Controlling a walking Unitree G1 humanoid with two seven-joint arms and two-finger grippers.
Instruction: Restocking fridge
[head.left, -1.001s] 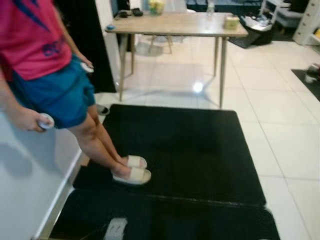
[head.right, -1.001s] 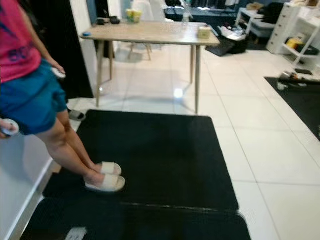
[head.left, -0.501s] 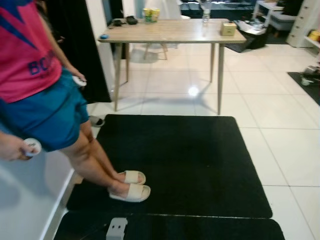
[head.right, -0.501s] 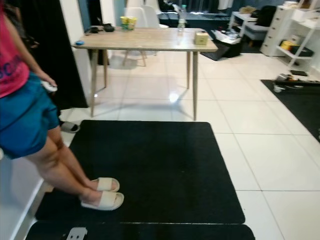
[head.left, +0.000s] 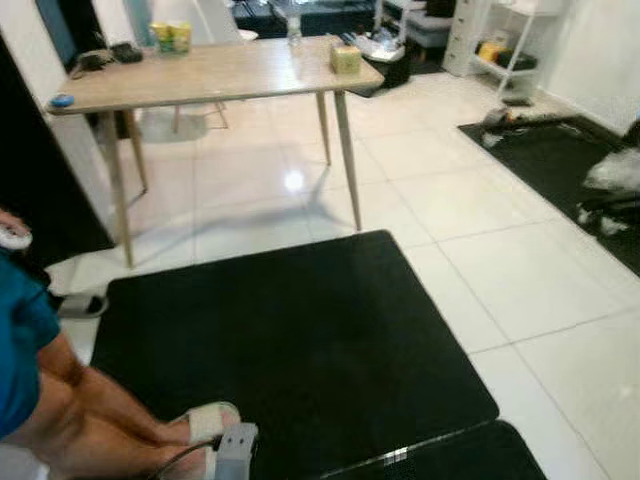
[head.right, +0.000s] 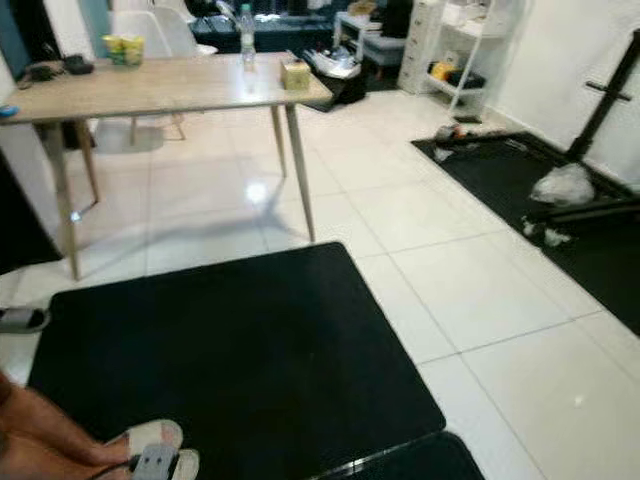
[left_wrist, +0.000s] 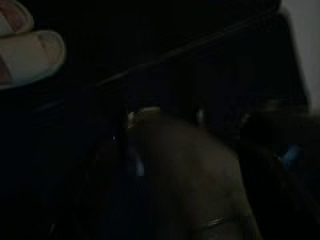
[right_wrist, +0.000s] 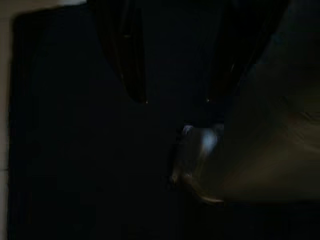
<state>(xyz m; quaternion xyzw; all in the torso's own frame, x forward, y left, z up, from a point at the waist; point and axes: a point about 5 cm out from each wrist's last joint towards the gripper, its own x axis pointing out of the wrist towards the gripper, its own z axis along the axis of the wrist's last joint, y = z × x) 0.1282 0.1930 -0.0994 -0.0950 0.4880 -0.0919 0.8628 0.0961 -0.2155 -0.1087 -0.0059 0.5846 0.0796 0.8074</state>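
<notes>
A wooden table (head.left: 215, 75) stands across the white tiled floor, past a black mat (head.left: 280, 340). On it are a clear bottle (head.right: 247, 22), two yellow cups (head.right: 122, 48) and a small box (head.right: 295, 74). My right gripper (right_wrist: 175, 100) hangs open over the dark mat, with nothing between its fingers (right_wrist: 127, 65). The left wrist view is very dark; a pale slipper (left_wrist: 30, 57) on the mat can be made out. A grey part of my left arm (head.left: 235, 450) pokes in at the bottom edge.
A person in blue shorts (head.left: 20, 350) stands close at my left, slippered feet (head.left: 205, 425) on the mat. To the right lie a second black mat (head.right: 520, 180), a black stand (head.right: 600, 110), a grey bag (head.right: 563, 184) and white shelving (head.right: 450, 50).
The camera has swung to the right. The person has slid to the left edge of the picture, and the right side of the room has come into view.
</notes>
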